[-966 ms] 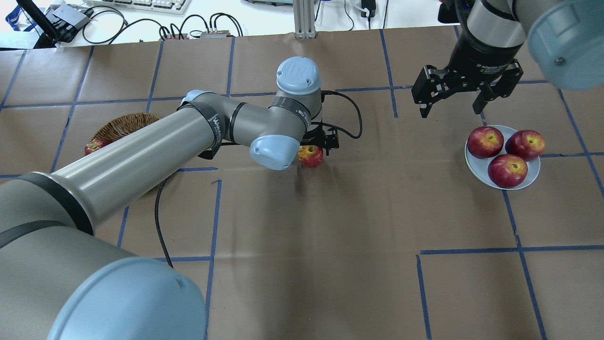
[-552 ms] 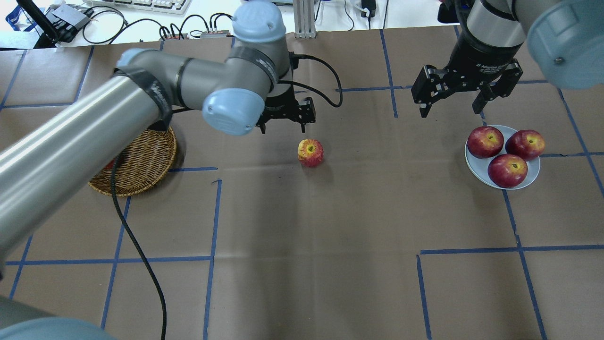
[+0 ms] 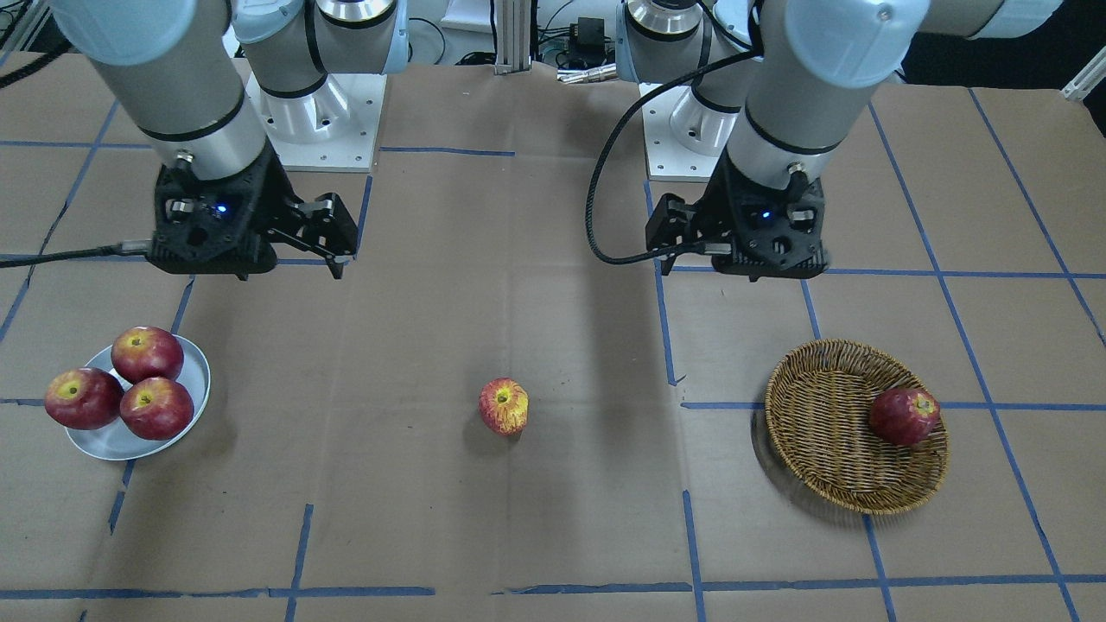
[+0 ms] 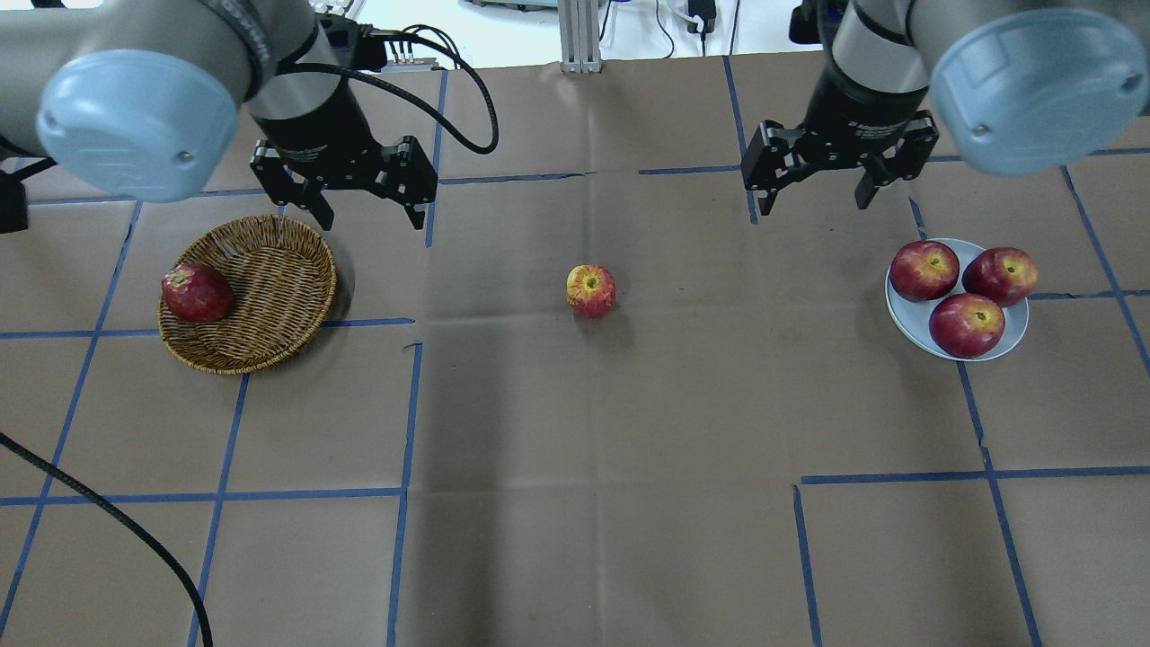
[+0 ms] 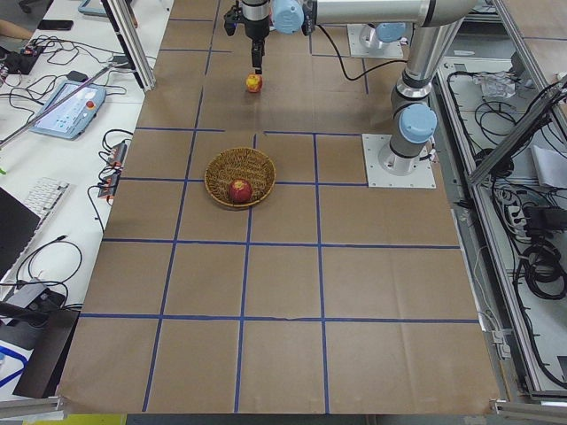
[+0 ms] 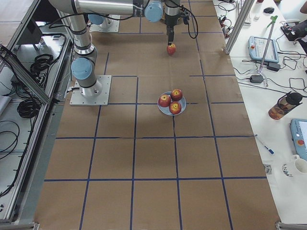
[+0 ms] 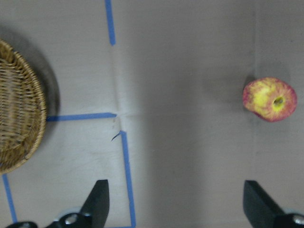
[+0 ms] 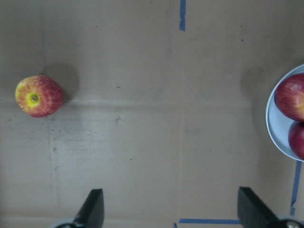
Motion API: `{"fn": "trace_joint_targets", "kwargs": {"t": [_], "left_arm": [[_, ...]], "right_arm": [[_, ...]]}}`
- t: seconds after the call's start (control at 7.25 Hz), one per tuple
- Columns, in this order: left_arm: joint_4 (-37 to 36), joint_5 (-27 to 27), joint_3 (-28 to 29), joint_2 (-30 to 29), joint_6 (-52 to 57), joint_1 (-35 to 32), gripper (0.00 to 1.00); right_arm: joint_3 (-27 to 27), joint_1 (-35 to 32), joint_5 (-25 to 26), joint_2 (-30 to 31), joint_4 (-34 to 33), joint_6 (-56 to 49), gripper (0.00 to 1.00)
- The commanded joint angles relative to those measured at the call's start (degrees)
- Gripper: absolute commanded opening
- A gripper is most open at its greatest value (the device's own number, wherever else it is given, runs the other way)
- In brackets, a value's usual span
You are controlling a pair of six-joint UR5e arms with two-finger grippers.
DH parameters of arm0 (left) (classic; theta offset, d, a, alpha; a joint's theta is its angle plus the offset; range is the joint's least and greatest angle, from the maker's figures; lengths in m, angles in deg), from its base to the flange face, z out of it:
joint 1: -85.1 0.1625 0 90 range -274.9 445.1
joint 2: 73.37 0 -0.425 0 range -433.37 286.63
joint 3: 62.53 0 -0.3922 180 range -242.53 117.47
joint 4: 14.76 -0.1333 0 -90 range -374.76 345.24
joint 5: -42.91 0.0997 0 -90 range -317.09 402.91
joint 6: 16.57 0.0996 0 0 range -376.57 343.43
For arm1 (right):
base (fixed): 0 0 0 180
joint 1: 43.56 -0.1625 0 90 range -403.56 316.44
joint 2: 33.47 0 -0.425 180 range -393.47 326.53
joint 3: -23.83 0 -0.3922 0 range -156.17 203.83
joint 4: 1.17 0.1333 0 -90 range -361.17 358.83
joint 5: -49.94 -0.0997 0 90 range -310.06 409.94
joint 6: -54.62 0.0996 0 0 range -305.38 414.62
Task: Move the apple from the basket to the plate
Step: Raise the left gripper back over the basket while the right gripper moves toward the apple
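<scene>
Apple (image 4: 590, 290) lies between basket (image 4: 289, 301) and plate (image 4: 906, 316) (left end effector (image 4: 370, 216), right end effector (image 4: 813, 203): both spread).

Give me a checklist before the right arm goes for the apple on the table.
1. The apple lies loose on the table, nothing touching it: ok.
2. The right gripper is open and empty: ok.
3. The left gripper is open, up by the basket, away from the apple: ok.
4. Nothing stands between apple and plate: ok.
5. Room on the plate: three dark red apples cover most of it: not ok.
</scene>
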Motion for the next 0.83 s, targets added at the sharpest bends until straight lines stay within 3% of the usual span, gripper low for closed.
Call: {"fn": "trace_joint_targets", "kwargs": {"t": [0.0, 0.69], "left_arm": [[3.63, 0.00, -0.26, 4.03, 2.70, 3.43, 0.99], [4.17, 0.18, -0.61, 5.36, 2.70, 3.62, 0.99]], "right_arm": [[-0.10, -8.34, 0.03, -6.27, -8.88, 10.15, 1.00], [0.17, -16.45, 2.04, -21.66, -26.12, 21.35, 1.00]]}}
